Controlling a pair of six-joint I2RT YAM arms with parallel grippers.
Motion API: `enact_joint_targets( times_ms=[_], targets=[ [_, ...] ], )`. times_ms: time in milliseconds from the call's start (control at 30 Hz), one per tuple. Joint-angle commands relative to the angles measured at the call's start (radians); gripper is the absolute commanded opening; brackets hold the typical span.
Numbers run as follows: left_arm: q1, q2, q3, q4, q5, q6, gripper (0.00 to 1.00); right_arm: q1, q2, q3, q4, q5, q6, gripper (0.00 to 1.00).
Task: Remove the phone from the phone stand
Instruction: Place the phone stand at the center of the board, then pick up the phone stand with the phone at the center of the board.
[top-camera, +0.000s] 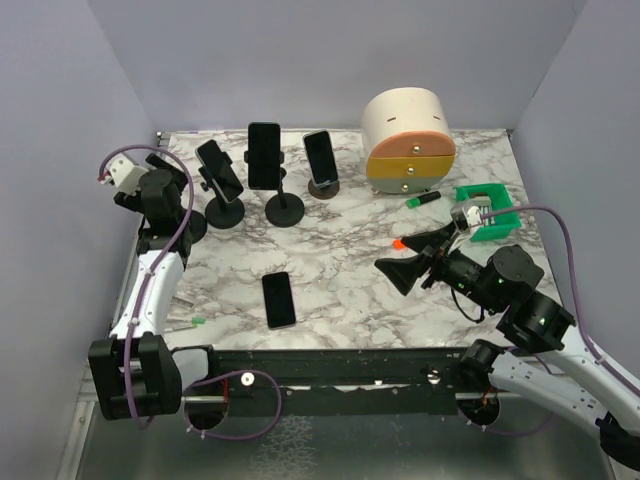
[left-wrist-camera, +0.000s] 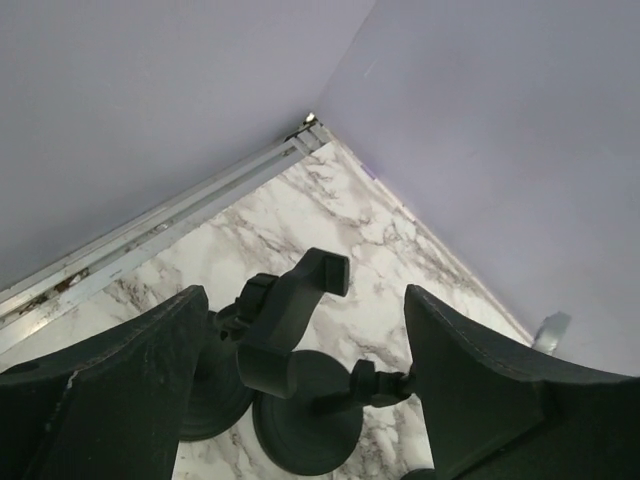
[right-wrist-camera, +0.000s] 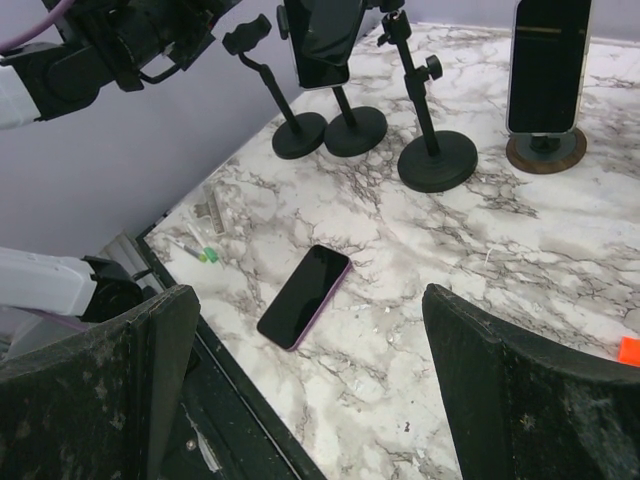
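Observation:
A dark phone with a purple edge (top-camera: 279, 299) (right-wrist-camera: 305, 294) lies flat on the marble, screen up, touching no gripper. An empty black phone stand (left-wrist-camera: 290, 310) (right-wrist-camera: 262, 75) stands at the back left, its clamp holding nothing. My left gripper (top-camera: 185, 205) (left-wrist-camera: 305, 400) is right in front of it, open, with the clamp showing between its fingers and no contact visible. Three other phones sit on stands: the left (top-camera: 220, 170), the middle (top-camera: 264, 155) and the right (top-camera: 320, 155). My right gripper (top-camera: 400, 262) (right-wrist-camera: 310, 380) hovers open and empty, to the right of the flat phone.
A cream and orange drawer unit (top-camera: 408, 140) stands at the back right, with a green marker (top-camera: 422, 199), a green holder (top-camera: 488, 212) and a small orange piece (top-camera: 398, 243) near it. A green-tipped item (top-camera: 196, 322) lies at the front left. Purple walls close in three sides.

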Motion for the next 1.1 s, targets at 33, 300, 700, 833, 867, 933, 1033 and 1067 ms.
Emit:
enact_joint_targets(
  times_ms=[33, 300, 700, 833, 867, 933, 1033, 1067],
  targets=[
    [0.007, -0.086, 0.088, -0.093, 0.017, 0.022, 0.87, 0.001, -0.017, 0.025, -0.034, 0.017, -0.018, 0.99],
    [0.006, -0.170, 0.195, -0.268, 0.250, -0.008, 0.99, 0.000, -0.019, 0.011, -0.026, 0.004, -0.015, 0.99],
    [-0.017, -0.073, 0.256, -0.065, 0.992, -0.115, 0.99, 0.001, -0.028, -0.002, -0.024, -0.003, 0.014, 0.99],
    [-0.031, -0.043, 0.231, -0.012, 1.034, -0.120, 0.97, 0.000, -0.028, -0.009, -0.021, -0.002, 0.025, 0.98],
    [-0.035, -0.027, 0.233, 0.006, 1.062, -0.128, 0.97, 0.001, -0.027, -0.010, -0.019, -0.001, 0.027, 0.99],
    [-0.046, 0.015, 0.249, 0.056, 1.123, -0.153, 0.96, 0.001, -0.021, -0.010, -0.013, -0.005, 0.032, 0.98],
    [-0.055, 0.080, 0.289, 0.088, 1.182, -0.174, 0.95, 0.001, -0.012, -0.005, -0.005, -0.016, 0.037, 0.98],
    [-0.055, 0.101, 0.303, 0.089, 1.191, -0.173, 0.95, 0.001, -0.009, -0.004, -0.002, -0.020, 0.039, 0.98]
  ],
)
